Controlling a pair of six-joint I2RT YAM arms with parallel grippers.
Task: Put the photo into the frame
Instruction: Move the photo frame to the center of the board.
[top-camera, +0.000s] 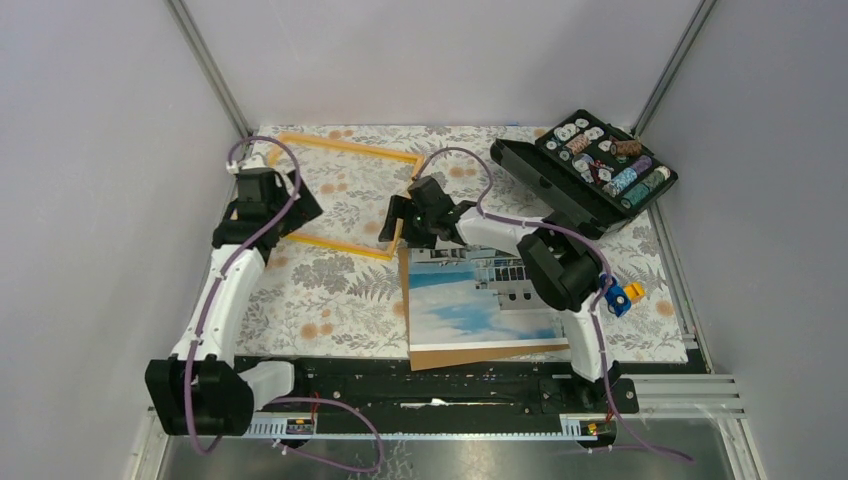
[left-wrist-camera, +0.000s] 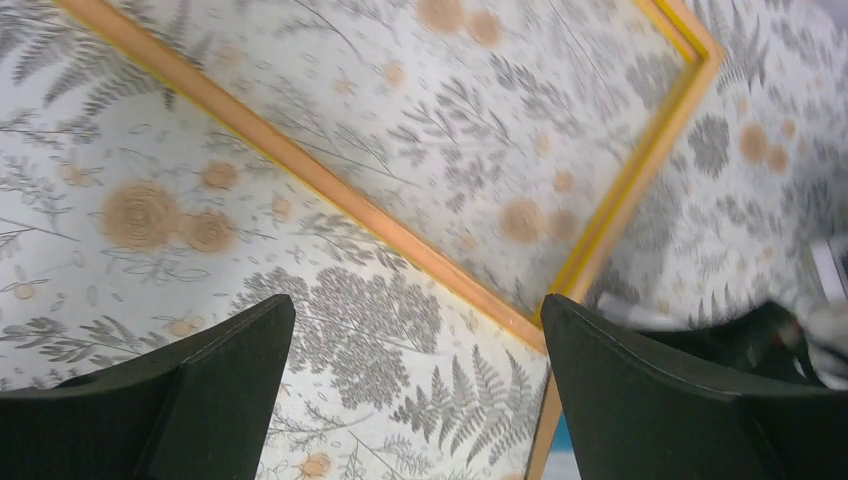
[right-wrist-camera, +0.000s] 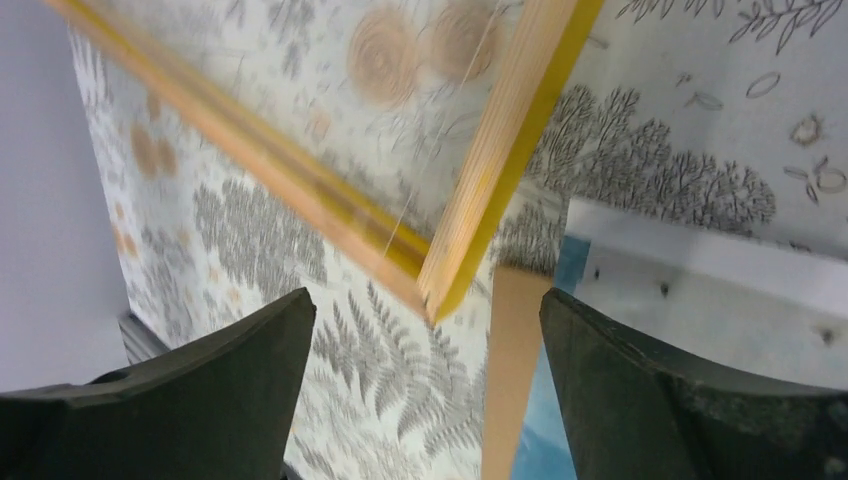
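The orange-yellow frame (top-camera: 345, 147) lies on the floral cloth at the back left. The photo (top-camera: 470, 305), sky side up on brown cardboard, lies at the front centre, its far left corner beside the frame's near right corner. My left gripper (top-camera: 300, 208) is open and empty above the frame's near rail (left-wrist-camera: 330, 190). My right gripper (top-camera: 405, 222) is open and empty over the frame's near right corner (right-wrist-camera: 470, 220), with the photo's edge (right-wrist-camera: 700, 310) to its right. In the wrist views the left gripper (left-wrist-camera: 415, 330) and the right gripper (right-wrist-camera: 425, 330) show wide gaps holding nothing.
A black case of small round parts (top-camera: 600, 165) stands open at the back right. A small blue and yellow object (top-camera: 622, 296) sits by the right arm. Grey walls close in the table on both sides and at the back.
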